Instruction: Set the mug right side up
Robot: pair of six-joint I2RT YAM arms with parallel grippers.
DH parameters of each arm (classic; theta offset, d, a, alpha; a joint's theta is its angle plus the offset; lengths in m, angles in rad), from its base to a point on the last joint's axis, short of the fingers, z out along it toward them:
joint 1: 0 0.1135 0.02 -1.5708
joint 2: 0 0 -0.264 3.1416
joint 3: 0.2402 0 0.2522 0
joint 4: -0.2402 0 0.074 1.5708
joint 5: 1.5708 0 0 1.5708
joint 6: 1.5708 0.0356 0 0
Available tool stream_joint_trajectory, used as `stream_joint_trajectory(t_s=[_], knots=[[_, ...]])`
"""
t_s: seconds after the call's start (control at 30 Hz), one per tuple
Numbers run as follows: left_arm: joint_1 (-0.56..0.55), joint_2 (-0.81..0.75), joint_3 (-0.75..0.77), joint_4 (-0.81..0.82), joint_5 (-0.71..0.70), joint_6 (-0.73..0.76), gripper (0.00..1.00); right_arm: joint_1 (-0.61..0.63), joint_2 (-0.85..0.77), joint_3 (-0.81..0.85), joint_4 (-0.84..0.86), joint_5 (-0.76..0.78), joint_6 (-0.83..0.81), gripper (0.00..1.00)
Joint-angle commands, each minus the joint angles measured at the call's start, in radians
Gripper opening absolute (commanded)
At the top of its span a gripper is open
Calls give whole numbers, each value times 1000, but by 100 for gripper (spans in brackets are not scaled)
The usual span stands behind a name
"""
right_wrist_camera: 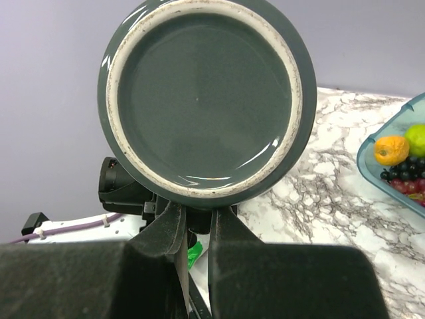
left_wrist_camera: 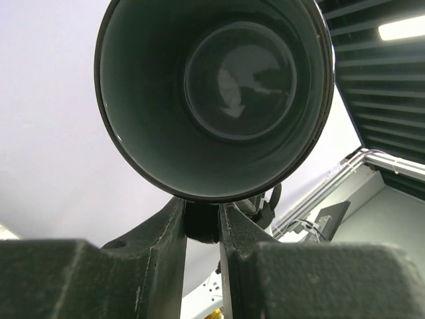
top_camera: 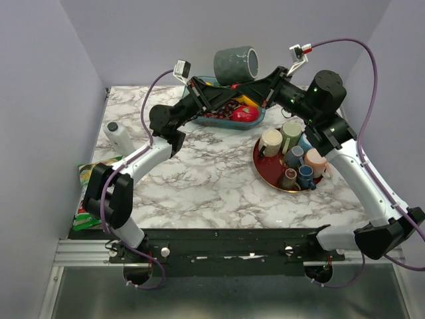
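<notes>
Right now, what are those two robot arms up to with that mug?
Both arms are holding one dark green mug in the air at the far side of the marble table, above a blue fruit tray. The mug lies on its side. The left hand pinches it from the open end and the right hand from the base end, both apparently gripping a dark part under the mug. It is not yet upright or set down.

Bright even light; mug (left_wrist_camera: 166, 100) glaze glare; foreground blurred.
</notes>
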Motion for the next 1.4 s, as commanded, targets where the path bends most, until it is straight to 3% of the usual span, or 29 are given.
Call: stream_joint_trajectory(t_s=[0.0, 0.03, 0.2, 0.3, 0.33, 0.4, 0.43, 0.53, 0.87, 1.03, 1.17, 1.37], knots=[[-3, 6, 58, 92, 2, -18, 10, 10, -1, -25, 53, -105, -15, 1], [-3, 4, 61, 86, 2, -7, 0, 10, 0, -30, 52, -106, -17, 1], [0, -25, 46, 29, -1, 60, 0, 10, 16, -30, 4, -79, -38, 1], [3, -57, 33, -64, -2, 143, 0, 10, 20, -27, -49, -21, -59, 11], [3, -66, 29, -115, -5, 168, 0, 10, 22, -27, -60, -4, -61, 29], [8, -103, 15, -173, -13, 257, 0, 10, 20, -30, -82, 34, -67, 43], [6, -115, 12, -245, -22, 295, 0, 10, 20, -31, -85, 48, -67, 61], [9, -169, 12, -416, -50, 444, 0, 10, 19, -36, -103, 93, -73, 79], [12, -289, 153, -1124, -269, 1022, 0, 1, 19, -39, -218, 226, -87, 90], [14, -304, 208, -1421, -528, 1222, 0, -10, 6, -45, -301, 326, -99, 93], [14, -323, 140, -1482, -705, 1305, 0, -21, 3, -51, -369, 403, -116, 94], [14, -352, -34, -1427, -896, 1317, 0, -34, 6, -83, -412, 415, -104, 94]])
